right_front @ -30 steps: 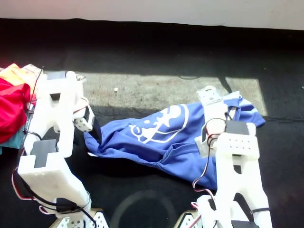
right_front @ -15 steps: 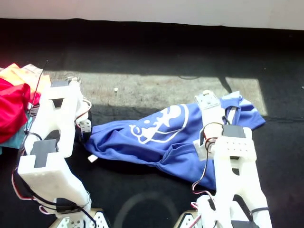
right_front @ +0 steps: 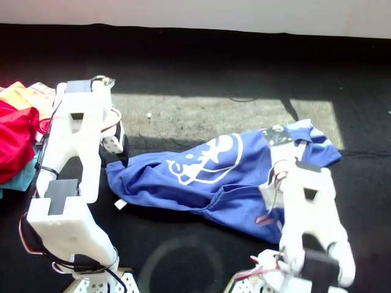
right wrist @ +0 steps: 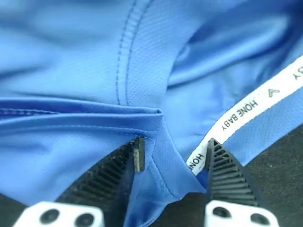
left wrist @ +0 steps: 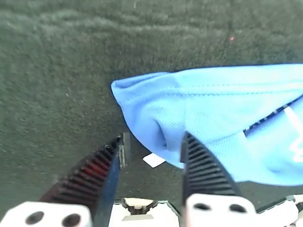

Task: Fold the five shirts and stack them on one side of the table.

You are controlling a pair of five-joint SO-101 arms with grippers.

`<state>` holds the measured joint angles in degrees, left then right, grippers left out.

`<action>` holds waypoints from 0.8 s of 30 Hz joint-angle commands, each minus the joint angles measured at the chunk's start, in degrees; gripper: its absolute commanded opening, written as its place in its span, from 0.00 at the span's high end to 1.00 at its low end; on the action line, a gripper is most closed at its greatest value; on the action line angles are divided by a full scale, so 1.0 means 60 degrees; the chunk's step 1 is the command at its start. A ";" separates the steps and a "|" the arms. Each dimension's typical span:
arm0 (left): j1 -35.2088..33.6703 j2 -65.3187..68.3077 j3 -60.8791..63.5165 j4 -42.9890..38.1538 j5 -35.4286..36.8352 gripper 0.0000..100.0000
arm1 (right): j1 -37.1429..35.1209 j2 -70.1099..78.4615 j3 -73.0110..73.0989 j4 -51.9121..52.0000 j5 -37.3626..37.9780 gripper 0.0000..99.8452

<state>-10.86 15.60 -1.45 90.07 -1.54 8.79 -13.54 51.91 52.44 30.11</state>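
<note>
Blue shirt point(right_front: 214, 177): it lies unfolded and crumpled on the dark tabletop point(right_front: 183, 61), from left of centre to the right side of the high view, with a white print turned up.
Handling: the cloth is judged to be light, soft and limp. A smooth knit of this kind can be expected to sag, bunch and slide when it is lifted, and nothing about it is fragile.
Where to take hold: stitched hems, corners and the collar seam are to be preferred, since doubled cloth gives a surer bite than a single layer.
Left jaws: they are released and spread wide at the shirt's left end. One finger is seen over the cloth edge and the other over bare tabletop, and nothing is gripped.
Right jaws: they are released and spread over the collar area at the shirt's right end. A stitched fold and the white neck tape point(right wrist: 236, 116) lie between them, but nothing is pinched.
Small tag point(right_front: 120, 204): a white tag is seen on the tabletop, just beside the shirt's lower left corner.
Garment pile point(right_front: 15, 140): red, orange and teal clothes are heaped at the left edge of the high view, well apart from the shirt.
Sunlit patch point(right_front: 201, 113): a bright band is cast across the tabletop behind the shirt.
In the way: the left arm point(right_front: 70, 152) stands between shirt and pile, and the right arm point(right_front: 308, 207) covers the shirt's lower right part. The bunched folds are judged to need flattening before any fold is made.
</note>
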 commanded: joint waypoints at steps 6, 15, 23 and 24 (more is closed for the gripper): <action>0.0081 0.0476 -0.0432 0.0088 -0.0996 0.79 | 0.1634 0.3011 -0.3934 0.0227 0.0132 0.79; 0.0916 0.1897 -0.0403 0.0176 -0.1158 0.79 | 0.1106 0.4403 -0.8154 0.1502 0.0044 0.79; 0.1136 0.0725 0.0037 0.1084 -0.1172 0.79 | 0.0960 0.5092 -1.2125 0.4374 -0.1773 0.78; 0.1136 0.0242 0.0315 0.1114 -0.1187 0.79 | 0.0916 0.5092 -1.2418 0.4667 -0.1773 0.78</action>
<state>-4.70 24.92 -1.19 94.90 -8.22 15.38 17.32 -14.37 75.12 20.70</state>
